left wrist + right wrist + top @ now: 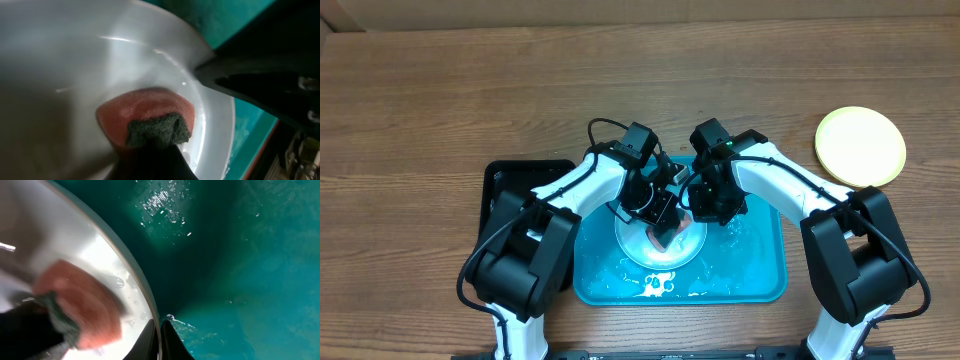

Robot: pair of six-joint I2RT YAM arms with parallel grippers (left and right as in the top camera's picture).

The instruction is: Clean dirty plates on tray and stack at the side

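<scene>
**Scrub, don't skate**

With left gripper (662, 213) pinching sponge (145, 117) and right gripper (161, 336) clamped on rim of plate (638, 248) lying in tray (760, 275), press flat and sweep overlapping circles out to the edge. Brace rim firmly against sliding. Stack beside yellow plate (860, 147) after.

A pale glossy plate (75, 60) fills most of the view. A pinkish-red sponge (145, 107) with a dark green scouring face presses on it, just above a dark finger (150, 165). Teal tray (225, 20) shows past the rim, where a blurred dark shape (270, 75), perhaps the other gripper, meets the plate's edge.
</scene>
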